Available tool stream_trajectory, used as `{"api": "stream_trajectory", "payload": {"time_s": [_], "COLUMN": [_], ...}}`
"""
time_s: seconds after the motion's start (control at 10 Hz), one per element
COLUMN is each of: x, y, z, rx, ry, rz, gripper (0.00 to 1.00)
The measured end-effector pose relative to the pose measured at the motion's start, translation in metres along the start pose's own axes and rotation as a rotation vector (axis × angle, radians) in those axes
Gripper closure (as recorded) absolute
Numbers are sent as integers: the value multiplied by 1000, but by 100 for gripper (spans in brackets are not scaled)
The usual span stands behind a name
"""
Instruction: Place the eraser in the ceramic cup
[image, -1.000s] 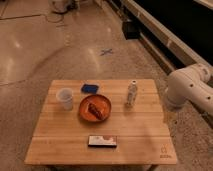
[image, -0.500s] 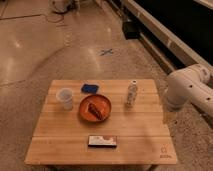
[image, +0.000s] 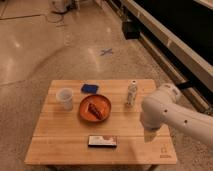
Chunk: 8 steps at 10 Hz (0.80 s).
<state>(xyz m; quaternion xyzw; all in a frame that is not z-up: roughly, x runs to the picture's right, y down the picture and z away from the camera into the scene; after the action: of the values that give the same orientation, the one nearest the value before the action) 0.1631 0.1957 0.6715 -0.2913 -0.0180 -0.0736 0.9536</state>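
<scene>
The eraser (image: 102, 141), a flat black block with a white top and red marks, lies near the front edge of the wooden table (image: 60, 135). The ceramic cup (image: 65, 98), small and whitish, stands upright at the table's left rear. The white arm (image: 162, 110) reaches in from the right over the table's right side, to the right of the eraser. The gripper itself shows only in part; it is mostly hidden behind or below the arm's bulky white link.
An orange plate (image: 95, 108) with food on it sits mid-table between cup and arm. A blue pad (image: 89, 88) lies behind it. A clear plastic bottle (image: 131, 93) stands just left of the arm. A dark wall base runs along the right.
The white arm has moved left and forward, from beside the table's right edge to over its right side. The objects on the table have not moved.
</scene>
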Motion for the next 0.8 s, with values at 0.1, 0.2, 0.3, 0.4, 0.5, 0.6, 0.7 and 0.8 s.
{"api": "stream_trajectory", "payload": {"time_s": [0.1,0.2,0.3,0.4,0.5,0.6,0.7,0.8], "x": [-30,-54,-74,-88,-108,-123,-135,-150], "y": [7,11,12,12,9,5,2,-2], "z": [11,21,29,35,43,49,54,61], "rx": [-4,-10,-16,-22,-28,-34,-40,-47], "ry": [-15,-32,-48,-63,-81,-93,-100,-105], "rz": [-58,-102,-130,-145,-158,-163,-166,-168], "gripper": [35,35,35,35,35,35,35,35]}}
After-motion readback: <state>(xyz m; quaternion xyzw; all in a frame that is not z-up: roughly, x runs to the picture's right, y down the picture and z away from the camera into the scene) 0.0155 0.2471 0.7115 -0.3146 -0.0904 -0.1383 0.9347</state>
